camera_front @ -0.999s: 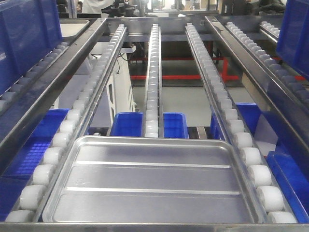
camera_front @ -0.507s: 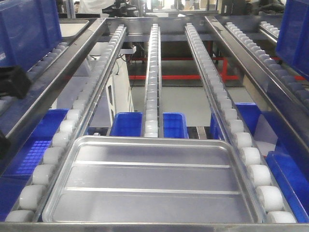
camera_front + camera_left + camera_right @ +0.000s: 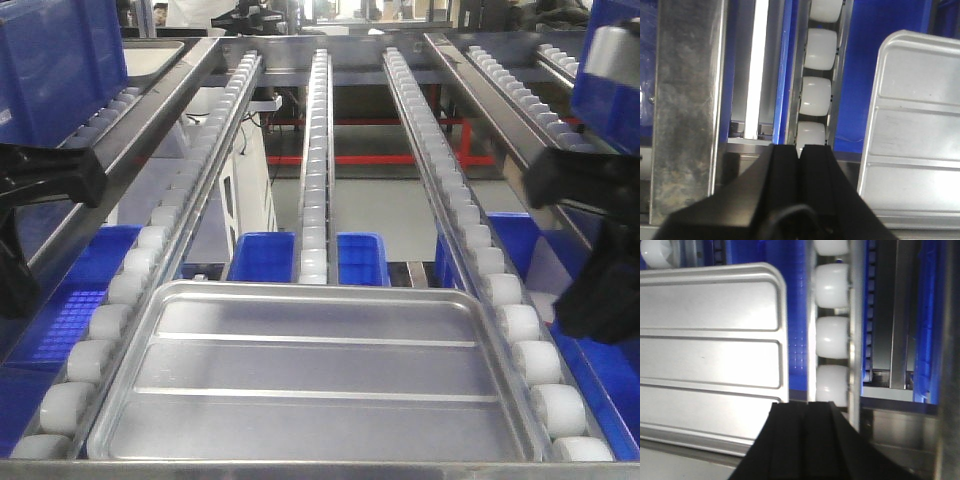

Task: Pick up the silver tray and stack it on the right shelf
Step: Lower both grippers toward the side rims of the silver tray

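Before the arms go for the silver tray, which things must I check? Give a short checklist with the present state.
1. Silver tray empty, lying between the outer white rollers: ok.
2. Left tool open for a grasp: not ok, jaws shut, holding nothing.
3. Right tool open: not ok, shut and empty.
4. Left tool aimed at tray rim: not ok, it points at the rollers.
5. Room under the rim for a finger: cannot tell.

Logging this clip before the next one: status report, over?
Left gripper shut, empty, left of tray. Right gripper shut, empty, by tray's right edge. Shiny silver ridged metal tray flat at front of steel-framed roller shelf, ungrasped. Nothing on it.
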`<control>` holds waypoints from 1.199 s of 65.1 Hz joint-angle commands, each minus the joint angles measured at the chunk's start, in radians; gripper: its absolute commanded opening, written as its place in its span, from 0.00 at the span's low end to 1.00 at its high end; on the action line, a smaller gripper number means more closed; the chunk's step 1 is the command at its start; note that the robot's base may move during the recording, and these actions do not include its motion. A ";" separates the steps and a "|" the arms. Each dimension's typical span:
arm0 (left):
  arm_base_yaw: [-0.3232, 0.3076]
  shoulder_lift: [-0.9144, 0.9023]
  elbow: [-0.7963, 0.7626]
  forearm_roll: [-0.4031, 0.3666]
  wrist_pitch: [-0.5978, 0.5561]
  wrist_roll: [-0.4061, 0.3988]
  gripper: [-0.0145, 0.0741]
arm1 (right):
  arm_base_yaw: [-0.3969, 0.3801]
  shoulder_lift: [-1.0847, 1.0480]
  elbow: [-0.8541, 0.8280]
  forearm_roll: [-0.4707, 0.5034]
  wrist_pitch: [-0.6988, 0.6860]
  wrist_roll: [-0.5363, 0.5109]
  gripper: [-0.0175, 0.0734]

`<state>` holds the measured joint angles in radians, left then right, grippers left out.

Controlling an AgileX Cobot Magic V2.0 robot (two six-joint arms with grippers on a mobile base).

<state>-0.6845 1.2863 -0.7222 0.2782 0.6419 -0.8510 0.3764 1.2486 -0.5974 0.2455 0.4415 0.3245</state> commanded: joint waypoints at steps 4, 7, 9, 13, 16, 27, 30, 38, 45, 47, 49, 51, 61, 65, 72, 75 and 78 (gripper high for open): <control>-0.011 -0.010 -0.032 0.011 -0.023 -0.015 0.06 | 0.031 0.050 -0.101 -0.023 -0.049 0.041 0.27; -0.011 -0.008 -0.032 0.009 -0.025 -0.016 0.06 | 0.046 0.072 -0.121 -0.044 -0.042 0.062 0.27; -0.011 -0.006 -0.032 0.009 -0.025 -0.016 0.06 | 0.055 0.088 -0.136 -0.067 -0.039 0.081 0.27; -0.011 -0.006 -0.032 0.009 -0.025 -0.026 0.06 | 0.079 0.110 -0.160 -0.120 -0.031 0.142 0.27; -0.011 -0.006 -0.032 0.009 -0.026 -0.026 0.06 | 0.096 0.126 -0.180 -0.184 -0.018 0.199 0.27; -0.011 -0.006 -0.032 0.009 -0.026 -0.029 0.06 | 0.169 0.149 -0.241 -0.533 0.112 0.559 0.27; -0.011 -0.004 -0.032 0.009 -0.027 -0.029 0.06 | 0.194 0.149 -0.247 -0.625 0.148 0.647 0.27; -0.013 0.017 -0.064 0.013 -0.013 -0.029 0.06 | 0.270 0.149 -0.249 -0.676 0.203 0.720 0.27; -0.047 0.065 -0.124 0.041 0.040 -0.025 0.06 | 0.328 0.149 -0.247 -0.656 0.194 0.718 0.27; -0.058 0.079 -0.144 0.041 0.049 -0.025 0.06 | 0.338 0.149 -0.247 -0.647 0.189 0.718 0.27; -0.071 0.092 -0.157 0.037 0.056 -0.025 0.06 | 0.342 0.149 -0.247 -0.638 0.189 0.717 0.27; -0.080 0.107 -0.167 0.027 0.056 -0.025 0.06 | 0.343 0.149 -0.247 -0.634 0.189 0.717 0.27; -0.087 0.151 -0.177 -0.040 0.002 -0.025 0.06 | 0.332 0.149 -0.240 -0.621 0.179 0.694 0.27; -0.097 0.158 -0.177 -0.042 0.000 -0.017 0.06 | 0.320 0.149 -0.240 -0.593 0.172 0.663 0.27; -0.113 0.158 -0.177 -0.038 0.012 0.002 0.06 | 0.280 0.149 -0.240 -0.522 0.168 0.607 0.27; -0.113 0.160 -0.177 -0.038 0.016 0.002 0.06 | 0.267 0.149 -0.240 -0.508 0.168 0.582 0.27; -0.113 0.164 -0.177 -0.039 0.018 0.002 0.06 | 0.260 0.149 -0.240 -0.505 0.172 0.567 0.27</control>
<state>-0.7885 1.4726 -0.8687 0.2367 0.6709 -0.8544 0.6578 1.4280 -0.8142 -0.2689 0.6425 0.9421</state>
